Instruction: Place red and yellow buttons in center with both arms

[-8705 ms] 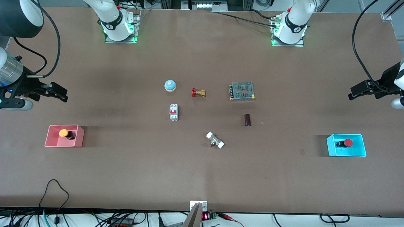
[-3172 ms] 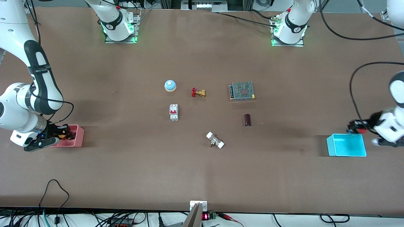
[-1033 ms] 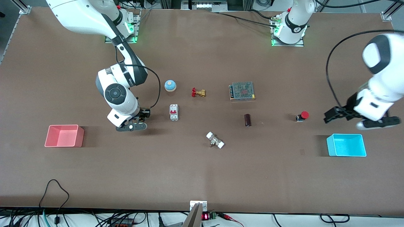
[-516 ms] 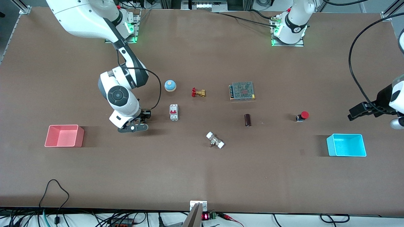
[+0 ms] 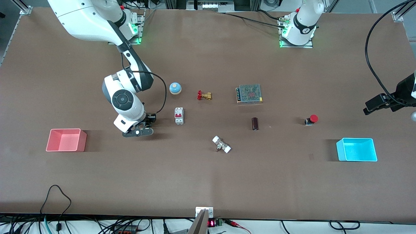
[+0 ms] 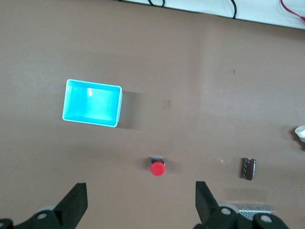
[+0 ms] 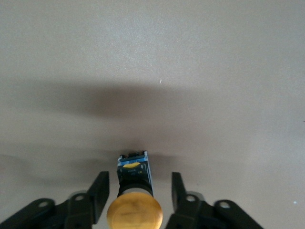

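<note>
Since half a second ago the left arm (image 5: 404, 92) has pulled farther off toward its end of the table, while the right arm (image 5: 125, 100) has barely shifted. The left gripper (image 6: 140, 210) hangs wide open and empty over bare table (image 5: 208, 182), well apart from the red button (image 5: 311, 119), which stands on the table toward the left arm's end, between the cyan tray (image 5: 357, 158) and the middle. The right gripper (image 5: 138, 127) sits low beside the breaker (image 5: 179, 115), its fingers (image 7: 100, 191) spread, each clear of the yellow button (image 7: 135, 210) standing between them. My worry is the lift-off: the gaps look slim, so any sideways drift could clip the wide cap and topple it. The red one may also sit too far out to count as centre
</note>
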### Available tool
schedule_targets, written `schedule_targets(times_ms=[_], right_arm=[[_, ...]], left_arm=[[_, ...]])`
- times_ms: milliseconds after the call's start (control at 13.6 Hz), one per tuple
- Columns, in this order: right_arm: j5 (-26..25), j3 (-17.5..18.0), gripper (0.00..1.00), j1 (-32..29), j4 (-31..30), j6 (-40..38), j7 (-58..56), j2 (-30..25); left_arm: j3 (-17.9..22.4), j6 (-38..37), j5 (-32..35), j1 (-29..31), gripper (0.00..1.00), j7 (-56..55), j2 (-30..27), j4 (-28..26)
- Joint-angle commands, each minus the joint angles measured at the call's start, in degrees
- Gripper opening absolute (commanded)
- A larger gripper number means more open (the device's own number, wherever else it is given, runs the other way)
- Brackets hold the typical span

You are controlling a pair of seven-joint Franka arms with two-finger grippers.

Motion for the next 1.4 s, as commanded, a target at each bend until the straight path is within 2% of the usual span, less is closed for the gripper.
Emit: schedule_targets(times_ms=[0,74,221,369,443,516,664,885,1107,1328], right_arm=[[-1.1,0.4,0.90,-0.3,0.1,0.6,1.1,-0.3],[-0.4,0.4,1.00,-0.5,0.7,0.6,0.9,-0.5],[0.1,0.4,1.00,-1.8,1.9,-0.1,0.5,-3.3],[4.6,1.7,1.00,-4.6,2.3,-3.3,0.2,-10.1],[7.7,1.7,1.00,-6.0,4.2,-7.6,-0.3,-13.2],[11.6,1.7,1.00,-10.4,10.7,-18.1,-4.9,-15.6],[11.3,1.6,1.00,-15.8,15.8,-26.3,-17.0,-18.6],[11.7,1.7,1.00,-22.1,16.1,-29.0,-19.6,-25.4],[11.2,1.7,1.00,-21.0,16.1,-35.6,-18.2,-27.9],[11.2,1.7,1.00,-20.2,16.0,-37.8,-18.1,-29.1]], left_arm=[[-1.3,-4.4,0.2,1.1,1.00,1.1,-0.7,0.2],[-1.5,-6.0,0.4,1.1,1.00,0.9,-0.9,0.1],[-1.5,-7.2,0.4,1.2,1.00,0.8,-2.0,-0.2],[-1.5,-6.1,0.4,1.2,1.00,0.6,-2.4,-0.6],[-1.5,-5.9,0.3,1.2,1.00,0.8,-2.4,-0.6],[-1.5,-5.9,0.0,1.3,1.00,0.4,-2.1,-0.1],[-1.5,-6.1,0.0,1.6,1.00,0.5,-2.4,-0.1],[-1.5,-6.8,0.0,1.7,1.00,1.1,-2.7,-0.3],[-1.5,-7.1,0.1,1.7,1.00,1.3,-3.1,-0.5],[-1.5,-8.1,0.4,1.7,1.00,1.3,-3.5,-0.6]])
